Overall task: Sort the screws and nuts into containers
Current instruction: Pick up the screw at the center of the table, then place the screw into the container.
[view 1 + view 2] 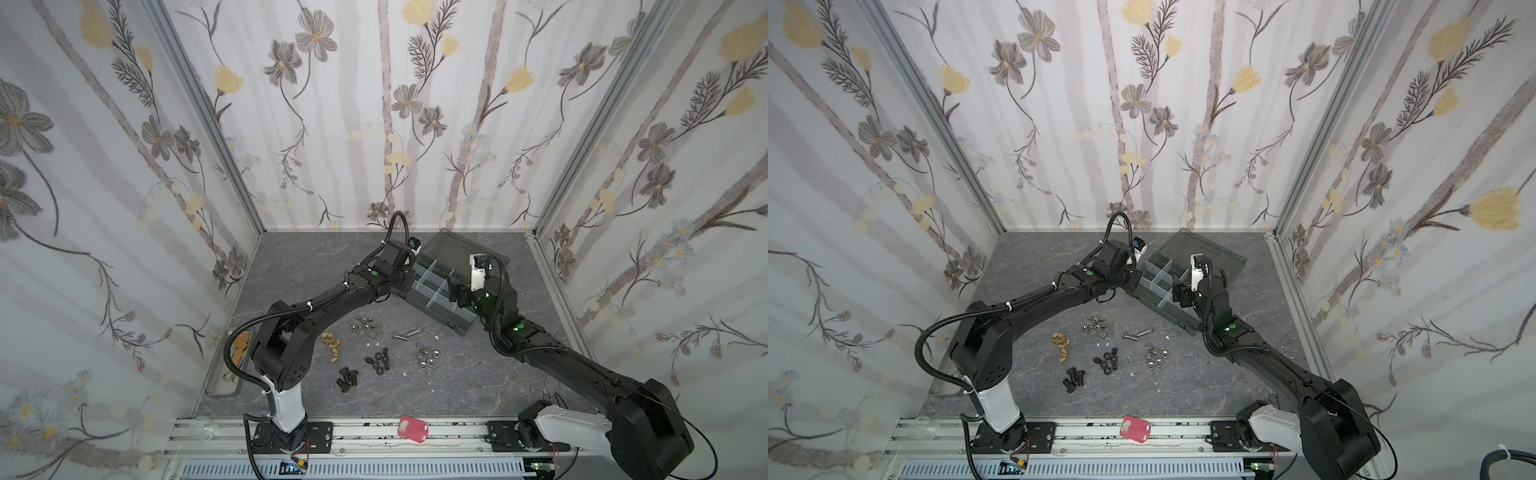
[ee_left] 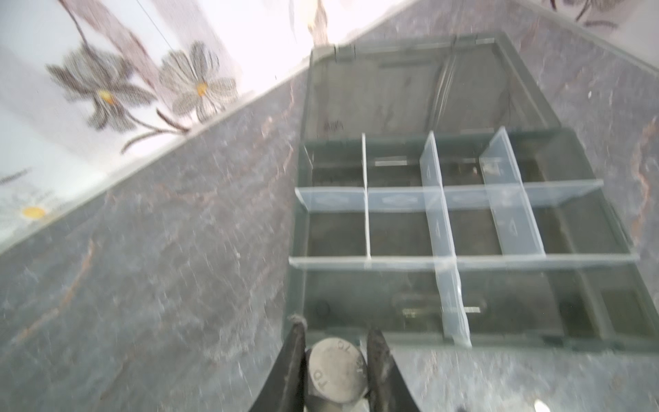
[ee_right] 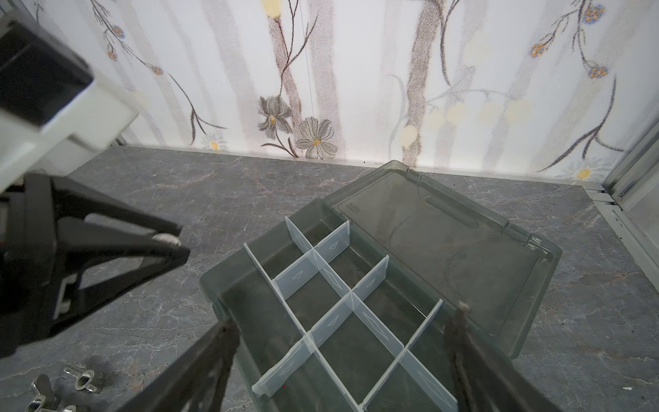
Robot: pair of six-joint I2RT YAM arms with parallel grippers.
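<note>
My left gripper is shut on a silver screw, whose round stamped head shows between the fingers. It hovers just off the near-left wall of the dark grey organizer box, and the right wrist view shows the left gripper too. The containers are cells split by clear dividers, and the smoky lid lies open behind. My right gripper is open, with nothing between its fingers, above the cells. Black screws, two silver screws, black nuts and silver nuts lie on the table in front.
Silver wing nuts and tan pieces lie left of the piles. A flat steel tray sits by the left wall. A red object rests on the front rail. The back wall stands close behind the lid.
</note>
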